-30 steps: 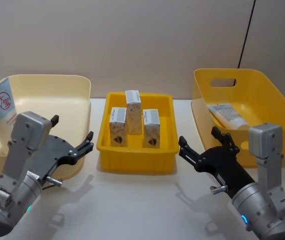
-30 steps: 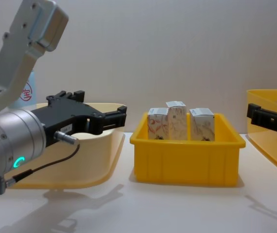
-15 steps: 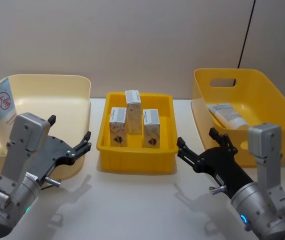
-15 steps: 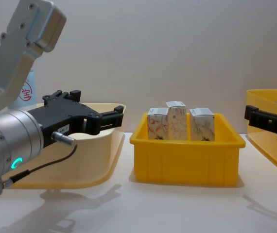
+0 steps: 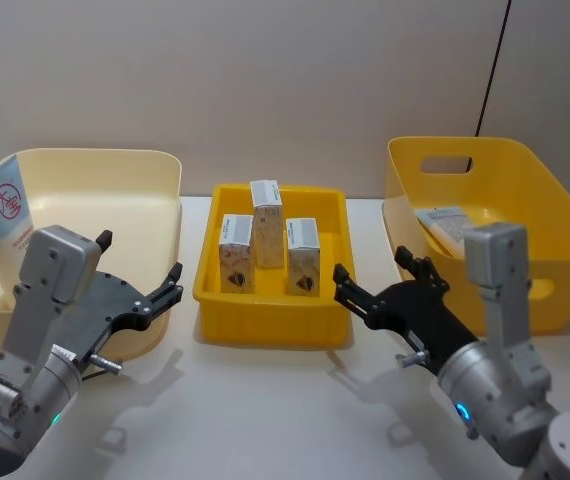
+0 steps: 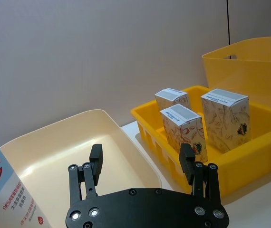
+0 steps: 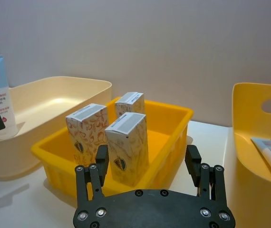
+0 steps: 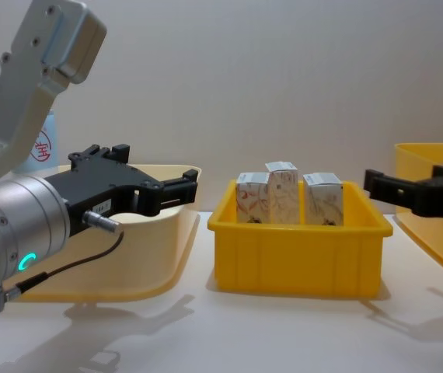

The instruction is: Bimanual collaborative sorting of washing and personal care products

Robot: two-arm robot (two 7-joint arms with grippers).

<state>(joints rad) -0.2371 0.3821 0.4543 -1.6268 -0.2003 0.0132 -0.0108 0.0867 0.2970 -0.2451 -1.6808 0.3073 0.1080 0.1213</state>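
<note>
Evidently lining up a pick, the right gripper [image 5: 369,263], jaws spread, faces the cartons [image 5: 268,243] from four o'clock of the yellow tray [image 5: 270,328]; the left gripper [image 5: 141,256] hovers spread at eight.

- how many cartons do you count?
- three small white ones with orange swirls: the back carton [image 5: 266,208], the left carton [image 5: 236,255], the right carton [image 5: 303,257].
- and tubes?
- two, light blue and white: the standing tube [image 5: 7,215] and the lying tube [image 5: 443,225].
- containers?
- three in all. one cream bin [image 5: 150,195], one yellow tray [image 5: 265,322], one yellow bin [image 5: 535,200] with a handle slot.
- robot hands?
- two: the left hand [image 5: 140,255] and the right hand [image 5: 372,267]. and one bench [image 5: 265,420] under everything.
</note>
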